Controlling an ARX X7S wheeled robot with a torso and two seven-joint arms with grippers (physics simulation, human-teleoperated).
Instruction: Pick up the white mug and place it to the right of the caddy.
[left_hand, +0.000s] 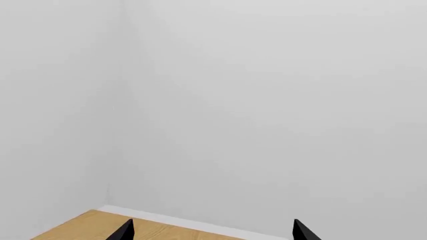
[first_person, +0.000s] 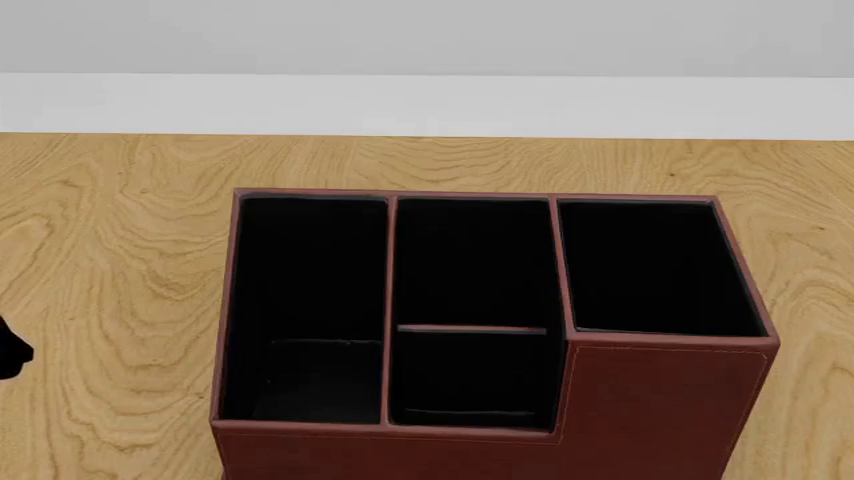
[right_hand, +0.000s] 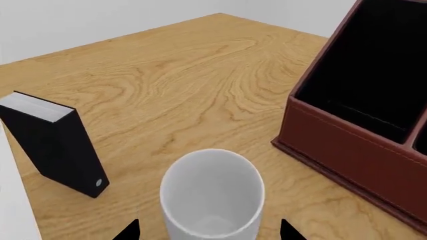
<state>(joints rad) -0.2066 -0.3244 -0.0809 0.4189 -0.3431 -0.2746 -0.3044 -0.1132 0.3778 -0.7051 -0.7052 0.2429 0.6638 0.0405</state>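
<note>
The white mug (right_hand: 212, 192) stands upright on the wooden table, its opening facing the right wrist camera; no handle shows. My right gripper (right_hand: 210, 232) is open, with one black fingertip (right_hand: 130, 231) on each side of the mug and a small gap to its wall. The reddish-brown caddy (right_hand: 353, 145) with black-lined compartments stands close beside the mug. In the head view the caddy (first_person: 667, 400) fills the middle, and the mug is out of view. My left gripper (left_hand: 213, 231) is open and empty, facing a white wall.
A small black book (right_hand: 57, 145) with white pages stands upright on the table near the mug, on the side away from the caddy. The table's far edge (first_person: 427, 135) meets a white wall. A black part (first_person: 8, 350) shows at the head view's left edge.
</note>
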